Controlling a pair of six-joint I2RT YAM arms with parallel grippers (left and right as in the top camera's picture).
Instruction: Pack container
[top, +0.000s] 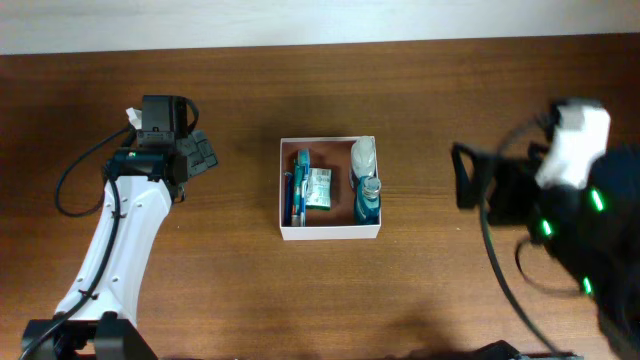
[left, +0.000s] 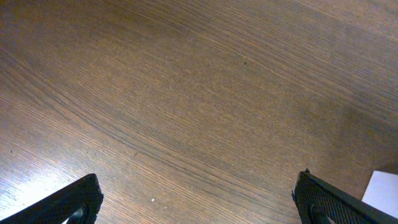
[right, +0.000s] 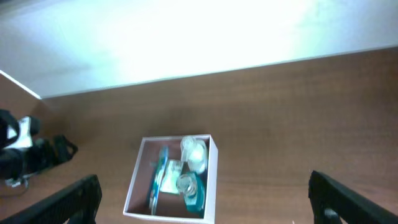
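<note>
One square, shallow container (top: 329, 233), white-walled with reddish-brown floor, rests on the surface (top: 430, 100), holding a teal bottle (top: 367, 203) and slim blue items (top: 298, 190). Left hand (top: 203, 152) and right hand (top: 468, 178) flank it, well apart, both released.

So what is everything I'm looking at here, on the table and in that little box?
table: one, brown wood, under everything
container: one, white walls with a reddish-brown inside, middle of the table
long blue items: at least two, blue, along the container's left side; too blurred to name
packet: one, green and white, middle of the container
bottle: one, teal, right side of the container
pale item: one, whitish, right side of the container, next to the bottle
left end effector: one, black, open and empty, left of the container
right end effector: one, black, open and empty, right of the container
</note>
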